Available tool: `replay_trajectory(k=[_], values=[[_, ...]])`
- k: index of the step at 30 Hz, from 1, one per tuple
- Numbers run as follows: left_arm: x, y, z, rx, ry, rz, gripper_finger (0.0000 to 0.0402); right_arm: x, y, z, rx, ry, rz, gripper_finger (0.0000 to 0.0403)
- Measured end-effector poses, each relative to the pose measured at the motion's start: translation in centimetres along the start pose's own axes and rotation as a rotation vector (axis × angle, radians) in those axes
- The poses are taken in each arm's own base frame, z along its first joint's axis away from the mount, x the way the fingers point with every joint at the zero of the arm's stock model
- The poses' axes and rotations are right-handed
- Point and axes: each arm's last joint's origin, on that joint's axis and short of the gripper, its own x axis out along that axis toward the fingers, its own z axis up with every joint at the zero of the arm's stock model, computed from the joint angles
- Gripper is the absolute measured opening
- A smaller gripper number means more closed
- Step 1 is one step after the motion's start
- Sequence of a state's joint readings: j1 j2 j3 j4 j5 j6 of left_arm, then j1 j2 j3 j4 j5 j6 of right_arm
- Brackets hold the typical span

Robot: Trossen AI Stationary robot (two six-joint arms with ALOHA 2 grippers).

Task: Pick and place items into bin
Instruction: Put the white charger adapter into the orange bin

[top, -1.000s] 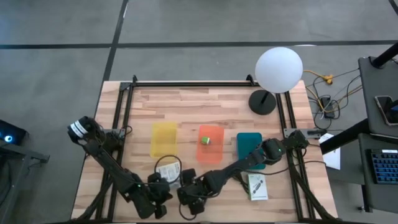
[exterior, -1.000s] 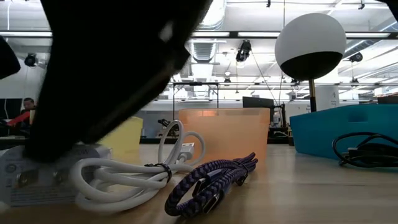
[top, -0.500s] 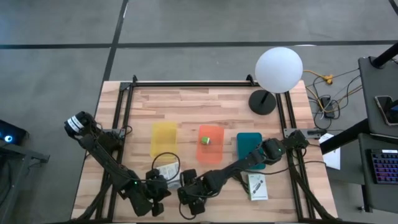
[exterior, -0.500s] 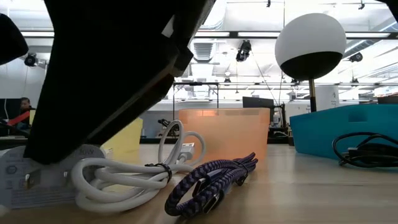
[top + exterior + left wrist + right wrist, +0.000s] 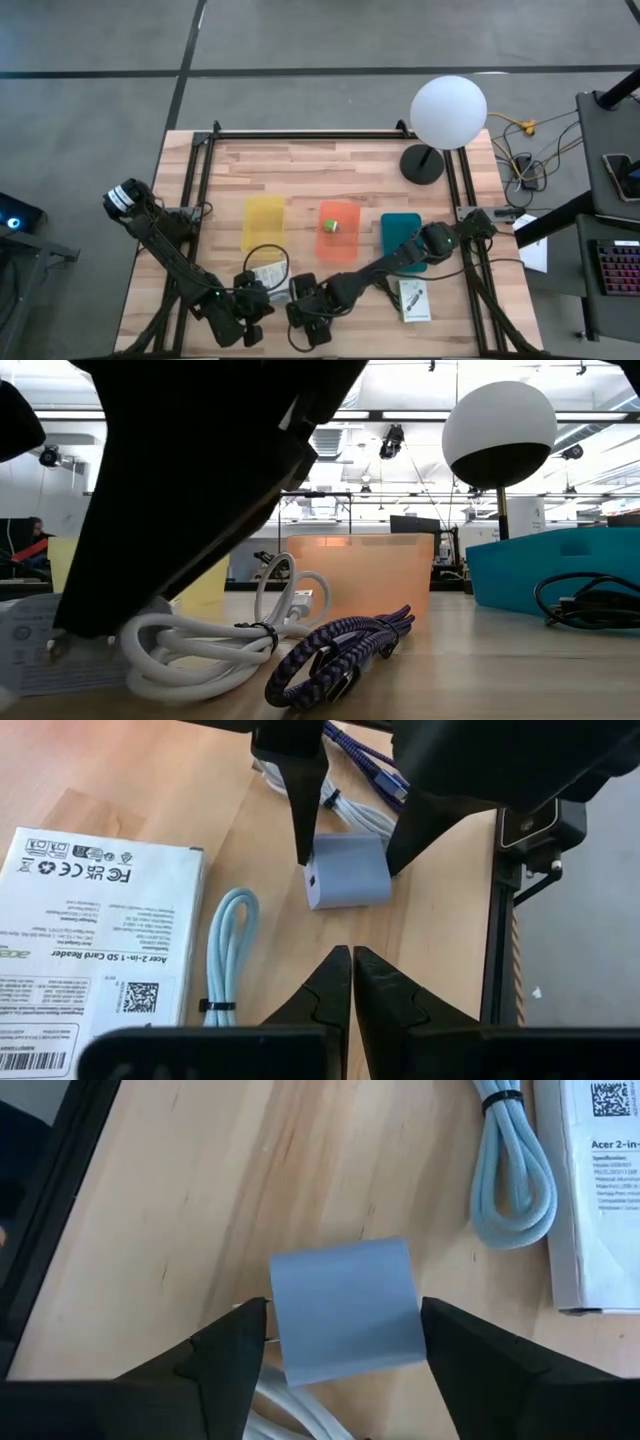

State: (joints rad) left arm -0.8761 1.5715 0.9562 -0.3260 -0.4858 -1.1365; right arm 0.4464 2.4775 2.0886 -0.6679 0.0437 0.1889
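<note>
A pale-purple cube lies on the wood near the table's near edge, between the fingers of my right gripper, which is shut on it; the left wrist view shows the cube too. My left gripper is shut and hovers just left of it, touching nothing. A white printed card, a pale blue cord coil, a white cord and a purple cord lie flat close by. From above, both grippers hide the cube. My right gripper pinches the pale-purple cube by two opposite side faces, one finger on each side. The fingers come from above, slanting down. The cube sits flat on the table.
Yellow bin, orange bin holding a small green cube, and teal bin stand in a row mid-table. A second card lies near the right rail. A black cord lies by the teal bin. A globe lamp stands at the far right.
The left arm has shifted a little toward the table's left edge. In the low view, the dark arm close to the camera has dropped a little lower over the white card.
</note>
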Motion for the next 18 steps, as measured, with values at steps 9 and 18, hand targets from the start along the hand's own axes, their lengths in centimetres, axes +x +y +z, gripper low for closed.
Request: replay_trajectory(k=[9,18], values=[[-0.4,-0.1,0.3,-0.003,-0.027,0.004,0.0,-0.4,-0.3,0.4,0.008,-0.005,-0.002,0.0191],[-3.7,0.8,2.1,-0.019,-0.133,0.025,0.0,-3.7,-0.6,1.7,0.172,0.018,-0.077,0.0196]])
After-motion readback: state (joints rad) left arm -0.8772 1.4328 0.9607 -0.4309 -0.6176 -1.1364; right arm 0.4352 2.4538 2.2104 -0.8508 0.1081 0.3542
